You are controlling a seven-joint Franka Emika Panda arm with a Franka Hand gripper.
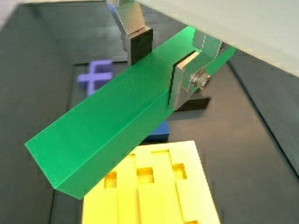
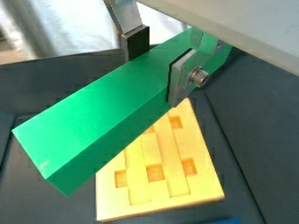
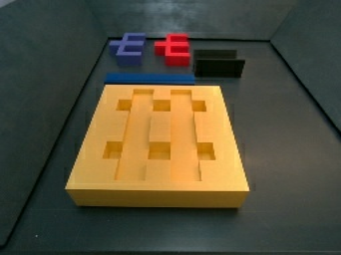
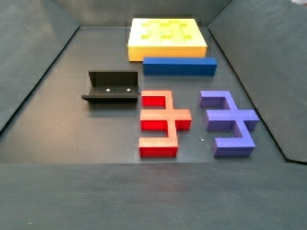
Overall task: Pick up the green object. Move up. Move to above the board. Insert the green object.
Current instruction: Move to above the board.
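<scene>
My gripper (image 1: 162, 66) is shut on the green object (image 1: 105, 131), a long bright-green bar, and holds it across its width near one end. Both wrist views show this, and the gripper (image 2: 159, 63) carries the bar (image 2: 105, 122) high above the floor. The yellow-orange board (image 1: 163, 192) with square holes lies below the bar's free end in both wrist views (image 2: 176, 166). Both side views show the board (image 3: 160, 139) (image 4: 168, 36) lying flat. The gripper and the green bar are out of view in both.
A blue bar (image 3: 160, 78) (image 4: 180, 65) lies along one short edge of the board. Beyond it are the dark fixture (image 3: 220, 65) (image 4: 111, 88), a red piece (image 3: 173, 47) (image 4: 162, 121) and a purple-blue piece (image 3: 130, 45) (image 4: 228, 121) (image 1: 100, 74). Dark walls ring the floor.
</scene>
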